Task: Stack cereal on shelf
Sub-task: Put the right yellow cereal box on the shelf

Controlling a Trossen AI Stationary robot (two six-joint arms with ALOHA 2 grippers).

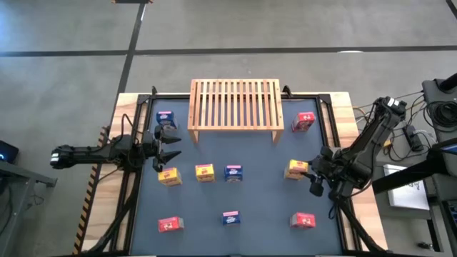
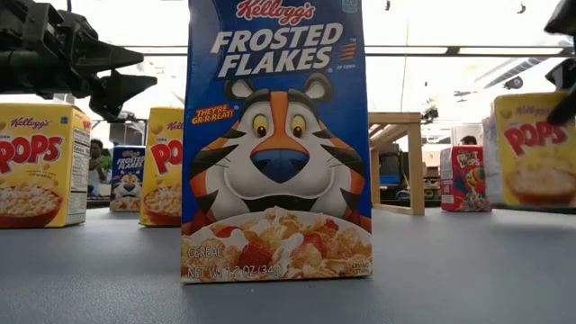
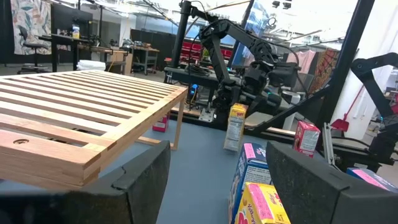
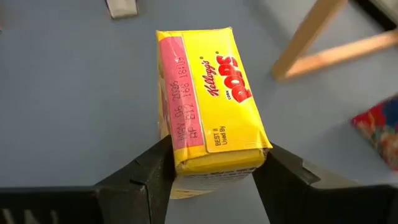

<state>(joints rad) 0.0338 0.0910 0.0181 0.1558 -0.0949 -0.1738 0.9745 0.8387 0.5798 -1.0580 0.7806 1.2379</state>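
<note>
The wooden slatted shelf point(image 1: 235, 103) stands at the table's far middle and shows in the left wrist view point(image 3: 81, 118). Several small cereal boxes stand upright on the blue-grey table: yellow point(image 1: 169, 175), yellow point(image 1: 205, 172), blue point(image 1: 233, 172), blue point(image 1: 166, 118), red point(image 1: 303, 121), and a near row of red point(image 1: 170, 224), blue point(image 1: 230, 218), red point(image 1: 303, 220). My right gripper point(image 1: 313, 177) is shut on a yellow Pops box point(image 4: 211, 106) at the right. My left gripper point(image 1: 171, 148) is open and empty, above the table between the far-left blue box and the left yellow one. My right gripper pinches the yellow box between its two fingers across the short width of the top end point(image 4: 214, 163), at the end nearest the wrist. The fingers slant down from the table's right side. The box stays upright; in the low view point(image 2: 535, 148) its bottom seems slightly above the table.
The table has a raised black frame and wooden borders point(image 1: 346, 107). The near blue box point(image 2: 274, 139) fills the low view's middle. Open table surface lies between the box rows and in front of the shelf. Cables and equipment lie off the right edge point(image 1: 421, 135).
</note>
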